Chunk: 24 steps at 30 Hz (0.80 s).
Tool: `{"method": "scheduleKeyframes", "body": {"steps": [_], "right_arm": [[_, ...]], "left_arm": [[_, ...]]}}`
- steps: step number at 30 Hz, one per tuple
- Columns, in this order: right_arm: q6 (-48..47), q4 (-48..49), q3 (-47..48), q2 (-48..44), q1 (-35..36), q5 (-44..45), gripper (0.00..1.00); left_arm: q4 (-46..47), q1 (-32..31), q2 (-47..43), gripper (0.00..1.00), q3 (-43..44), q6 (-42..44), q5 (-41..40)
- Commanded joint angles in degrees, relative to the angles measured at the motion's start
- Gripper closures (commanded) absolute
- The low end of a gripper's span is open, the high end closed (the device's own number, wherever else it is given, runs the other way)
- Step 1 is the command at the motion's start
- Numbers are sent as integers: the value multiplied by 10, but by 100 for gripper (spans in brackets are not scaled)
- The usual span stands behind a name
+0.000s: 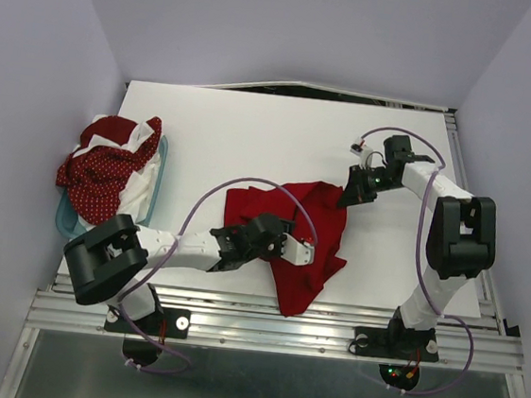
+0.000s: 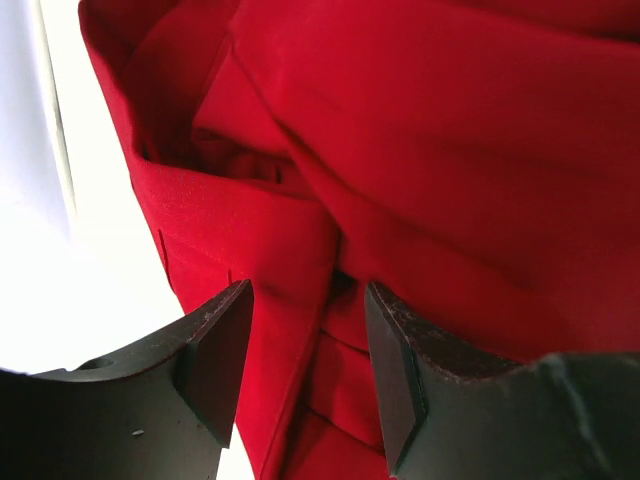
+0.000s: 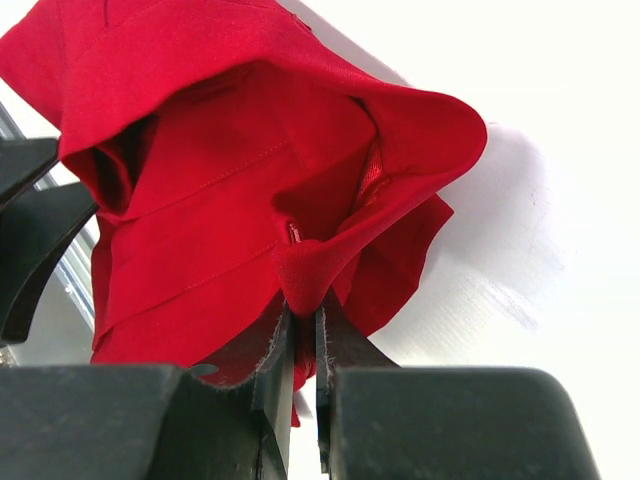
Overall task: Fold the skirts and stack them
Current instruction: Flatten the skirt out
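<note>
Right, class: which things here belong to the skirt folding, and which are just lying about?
Belong to the job: bright red skirt, pinched by the right claw, with the open left claw over it; dotted dark red skirt; white skirt.
Just lying about: teal tub, under those two heaped skirts.

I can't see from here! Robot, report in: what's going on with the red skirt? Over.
Left gripper open over plain bright red cloth skirt. Right gripper shut on a fold at its far edge. Purple cable loops across it.
</note>
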Motion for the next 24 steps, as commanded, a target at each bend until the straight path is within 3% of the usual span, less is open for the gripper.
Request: {"method": "scheduleKeyframes", "body": {"steps": [1, 8, 13, 19, 24], "right_arm": [[-4, -8, 12, 4, 0, -15, 99], [-7, -7, 6, 3, 0, -16, 99], [-17, -14, 4, 0, 0, -9, 99], [-18, -15, 5, -2, 0, -8, 99], [-20, -16, 10, -6, 0, -6, 99]], "left_arm": [[-10, -19, -44, 40, -9, -17, 6], [33, -16, 4, 41, 6, -28, -48], [18, 30, 63, 44, 65, -54, -43], [26, 70, 38, 60, 81, -56, -42], [-19, 71, -49, 73, 81, -79, 2]]}}
